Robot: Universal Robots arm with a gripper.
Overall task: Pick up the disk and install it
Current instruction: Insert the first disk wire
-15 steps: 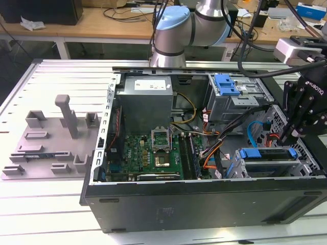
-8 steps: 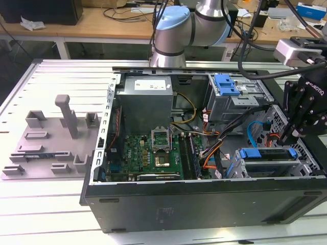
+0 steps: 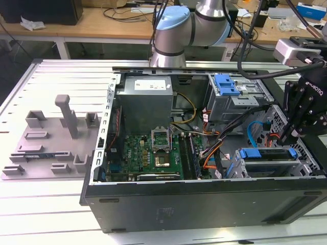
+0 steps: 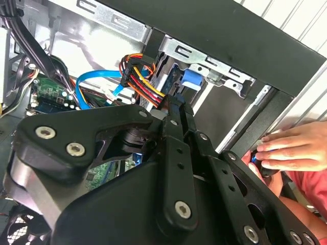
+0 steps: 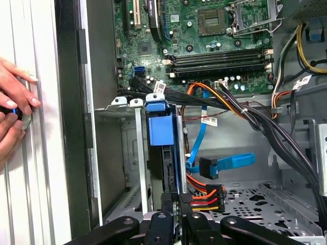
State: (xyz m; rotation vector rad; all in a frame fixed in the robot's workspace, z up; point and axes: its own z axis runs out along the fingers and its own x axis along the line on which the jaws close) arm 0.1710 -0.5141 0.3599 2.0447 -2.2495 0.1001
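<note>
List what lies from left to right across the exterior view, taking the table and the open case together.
grey plastic fixture → grey power-supply box → blue latch → disk

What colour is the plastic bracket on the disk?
The bracket is blue; the first wrist view shows it best.

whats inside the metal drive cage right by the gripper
The blue-framed disk sits in the cage, seen edge-on, with the gripper at its end. The cage walls cover its flat faces, so the label and how far it is seated cannot be seen.
</note>
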